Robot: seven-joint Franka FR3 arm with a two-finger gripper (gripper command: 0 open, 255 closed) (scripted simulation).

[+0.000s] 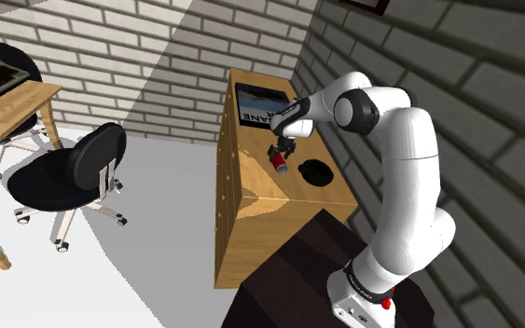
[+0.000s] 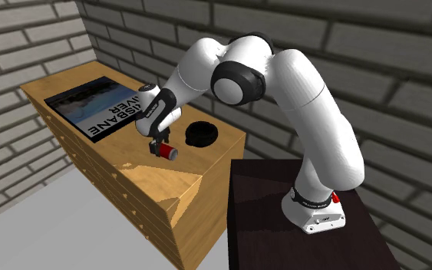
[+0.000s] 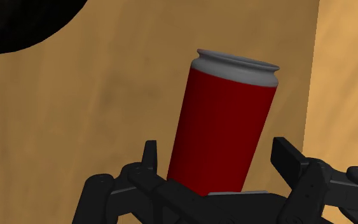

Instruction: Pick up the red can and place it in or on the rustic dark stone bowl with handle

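The red can with a grey rim lies on its side on the wooden dresser top. It also shows as a small red can right under the hand. My black gripper comes down over it, one finger on each side. A narrow gap shows between each finger and the can, so the gripper is open and does not clasp it. The dark stone bowl stands on the dresser a short way beside the can.
A large magazine lies flat at the dresser's far end against the brick wall. The dark stand adjoins the dresser. A black office chair and a wooden desk stand across the floor.
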